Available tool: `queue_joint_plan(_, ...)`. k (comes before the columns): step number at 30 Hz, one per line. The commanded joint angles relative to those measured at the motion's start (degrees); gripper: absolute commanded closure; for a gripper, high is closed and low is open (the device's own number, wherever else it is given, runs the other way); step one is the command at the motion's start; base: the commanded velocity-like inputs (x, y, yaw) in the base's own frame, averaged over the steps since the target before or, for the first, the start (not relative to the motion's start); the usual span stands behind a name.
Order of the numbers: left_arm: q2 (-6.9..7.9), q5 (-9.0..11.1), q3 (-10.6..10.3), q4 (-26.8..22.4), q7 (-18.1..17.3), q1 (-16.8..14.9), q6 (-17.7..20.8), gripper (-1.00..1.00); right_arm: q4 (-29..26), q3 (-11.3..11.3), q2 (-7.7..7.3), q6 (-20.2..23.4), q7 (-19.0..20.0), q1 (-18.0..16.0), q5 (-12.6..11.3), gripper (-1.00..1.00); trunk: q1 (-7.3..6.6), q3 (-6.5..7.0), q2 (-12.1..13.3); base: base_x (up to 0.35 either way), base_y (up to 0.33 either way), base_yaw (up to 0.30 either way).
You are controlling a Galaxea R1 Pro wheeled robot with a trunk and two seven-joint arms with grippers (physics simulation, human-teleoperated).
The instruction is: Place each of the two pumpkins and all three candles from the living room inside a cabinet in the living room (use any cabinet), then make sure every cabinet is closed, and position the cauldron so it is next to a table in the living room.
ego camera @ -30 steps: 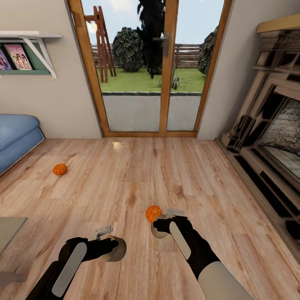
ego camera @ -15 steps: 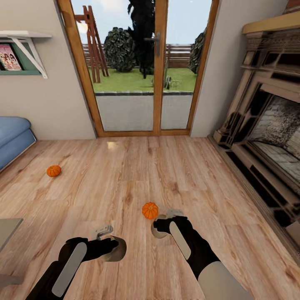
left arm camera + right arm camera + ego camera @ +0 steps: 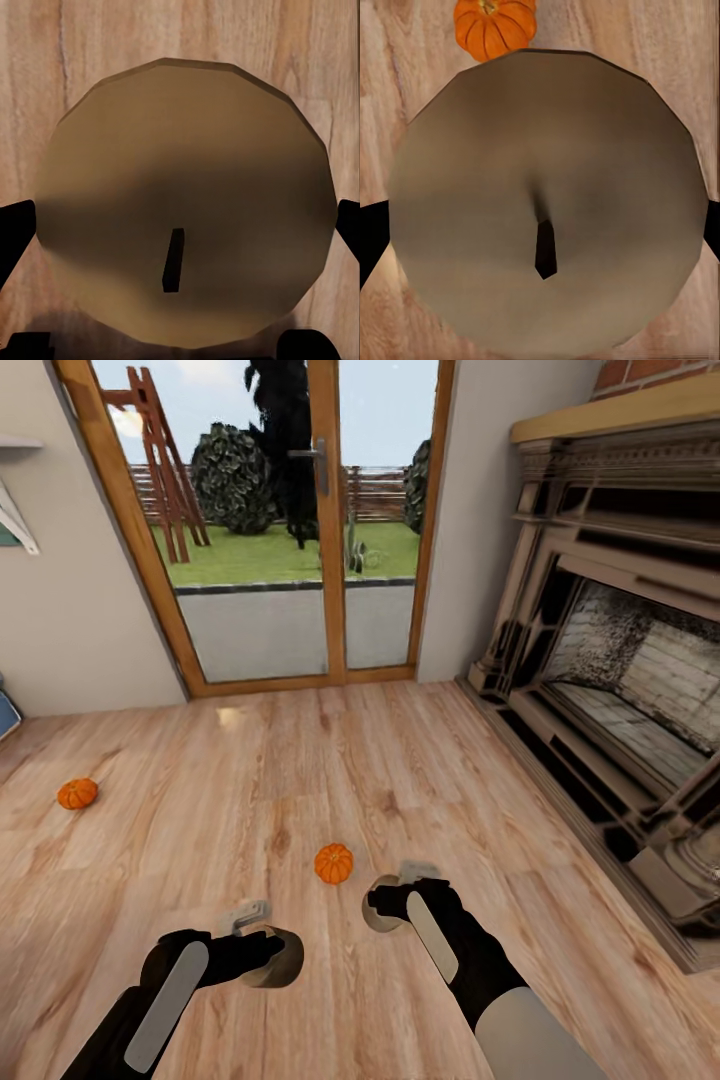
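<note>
1. The left gripper (image 3: 262,950) is clamped on a candle (image 3: 272,956), a stubby grey-beige cylinder held low over the wood floor (image 3: 450,780).
2. In the left wrist view that candle (image 3: 184,202) sits between the two dark fingers (image 3: 15,236), its round top and small dark wick facing the camera.
3. The right gripper (image 3: 385,905) is likewise clamped on a second candle (image 3: 380,916).
4. In the right wrist view this second candle (image 3: 547,202) sits between the dark fingers (image 3: 371,236), wick up, with a pumpkin (image 3: 495,26) on the floor just past its rim.
5. In the head view that pumpkin (image 3: 334,863) lies on the floor near the right gripper, on the side away from the fireplace (image 3: 620,690).
6. A second pumpkin (image 3: 77,793) lies on the floor well apart, much farther from the fireplace.
7. A glass door (image 3: 280,520) with a wooden frame stands in the wall beside the fireplace, with a garden behind it.
</note>
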Motion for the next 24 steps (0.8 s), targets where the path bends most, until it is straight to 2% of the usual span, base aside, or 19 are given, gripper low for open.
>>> queue_joint_plan(1,0.05,0.6,-0.1,-0.1,0.6,0.0,0.1,1.0,0.0,0.1,0.0,0.1,-0.6,-0.1,-0.6,1.0,-0.02,-0.05,0.0,-0.062,0.134,-0.277)
queue_joint_plan(24,0.04,0.6,-0.1,-0.1,0.7,0.0,0.1,1.0,0.1,0.1,0.0,0.1,-0.6,-0.1,-0.6,1.0,-0.02,-0.05,0.0,-0.005,0.011,-0.277)
